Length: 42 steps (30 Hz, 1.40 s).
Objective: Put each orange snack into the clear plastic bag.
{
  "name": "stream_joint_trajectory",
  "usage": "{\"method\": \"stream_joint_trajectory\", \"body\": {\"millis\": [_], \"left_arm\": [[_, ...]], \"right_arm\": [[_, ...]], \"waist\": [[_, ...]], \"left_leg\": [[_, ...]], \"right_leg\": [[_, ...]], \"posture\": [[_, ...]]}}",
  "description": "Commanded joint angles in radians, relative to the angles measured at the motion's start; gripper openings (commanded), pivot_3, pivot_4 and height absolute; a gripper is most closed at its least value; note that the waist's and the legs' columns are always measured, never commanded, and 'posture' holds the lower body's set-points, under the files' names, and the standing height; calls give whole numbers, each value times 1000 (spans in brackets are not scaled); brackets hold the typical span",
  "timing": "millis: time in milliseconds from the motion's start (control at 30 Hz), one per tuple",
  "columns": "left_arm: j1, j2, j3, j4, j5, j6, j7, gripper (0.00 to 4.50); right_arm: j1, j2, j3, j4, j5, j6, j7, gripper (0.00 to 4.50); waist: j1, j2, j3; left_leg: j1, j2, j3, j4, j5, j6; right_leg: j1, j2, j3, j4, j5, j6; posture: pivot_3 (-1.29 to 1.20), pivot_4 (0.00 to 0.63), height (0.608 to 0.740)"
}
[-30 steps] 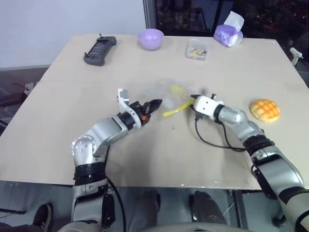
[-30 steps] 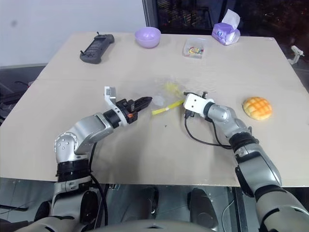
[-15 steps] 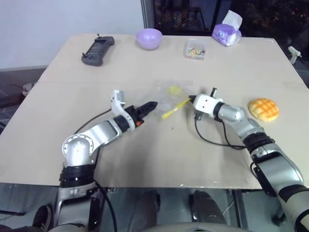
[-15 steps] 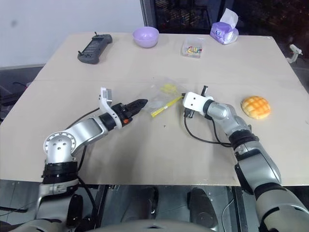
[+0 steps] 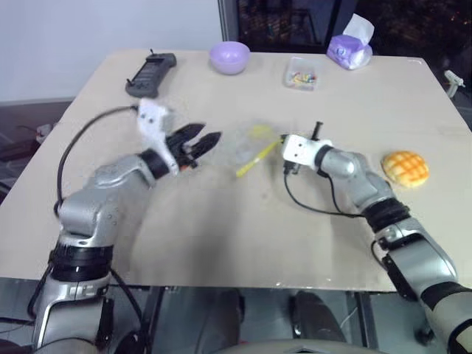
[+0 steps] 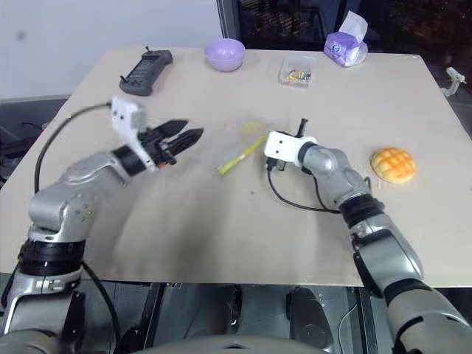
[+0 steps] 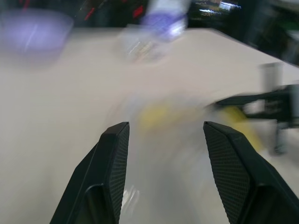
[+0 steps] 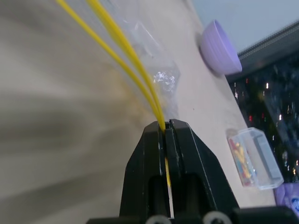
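Observation:
The clear plastic bag (image 5: 249,141) lies crinkled at the table's middle, its yellow sealing strip (image 5: 253,158) slanting up toward my right gripper (image 5: 281,144). That gripper is shut on the end of the strip, as the right wrist view shows (image 8: 164,125). My left gripper (image 5: 199,139) hovers left of the bag, raised off the table, open and apart from the bag; its two fingers (image 7: 114,154) frame the blurred bag (image 7: 163,116). One orange snack (image 5: 404,167), a domed bun with a crosshatch top, rests on the table right of my right arm.
Along the far edge stand a black controller (image 5: 151,68), a purple bowl (image 5: 229,57), a small clear box of colourful bits (image 5: 302,76) and a purple tissue pack (image 5: 349,50). A black cable (image 5: 317,208) loops on the table under my right forearm.
My left gripper has opened, risen and drawn back left from the bag, its wrist rolled over. My right gripper has shifted left and up with the yellow strip pinched.

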Motion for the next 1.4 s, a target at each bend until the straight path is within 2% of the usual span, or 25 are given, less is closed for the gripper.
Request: {"method": "stream_joint_trajectory", "body": {"millis": [33,233,467,833,1167,1400], "left_arm": [[13,17,-124,-37,188,-70,-48,2662],[44,-23,-163,-44,273,-74,-96,2662],[44,-7,-196,20,506,-152,-72,2662],[32,-79,-212,89,679,-237,-43,2662],[5,-126,-194,172,734,-304,-39,2662],[-1,-143,-180,157,734,-320,-46,2662]], "right_arm": [[-19,20,-4,-55,-6,90,-2,0],[-38,59,5,-61,-36,239,-25,0],[-53,53,24,-75,-62,231,-59,0],[-52,62,31,-100,-57,236,-49,0],[-42,73,37,-123,-60,243,-45,0],[-40,69,37,-111,-60,238,-49,0]], "waist": [[-2,1,0],[-6,1,0],[-5,1,0],[-4,1,0],[-3,1,0],[-5,1,0]], "left_leg": [[0,0,0,-1,0,0],[-1,2,1,-2,0,0],[0,2,1,-2,0,0],[-1,2,2,-2,0,0],[-1,2,2,-2,0,0],[-1,2,2,-1,0,0]], "right_leg": [[0,0,0,-1,0,0],[-4,2,1,1,0,0],[-4,2,2,3,0,0],[-5,2,2,4,0,0],[-6,2,2,5,0,0],[-6,2,2,5,0,0]], "posture": [[0,150,740],[0,150,740],[0,150,740],[0,150,740],[0,150,740],[0,150,740]]}}
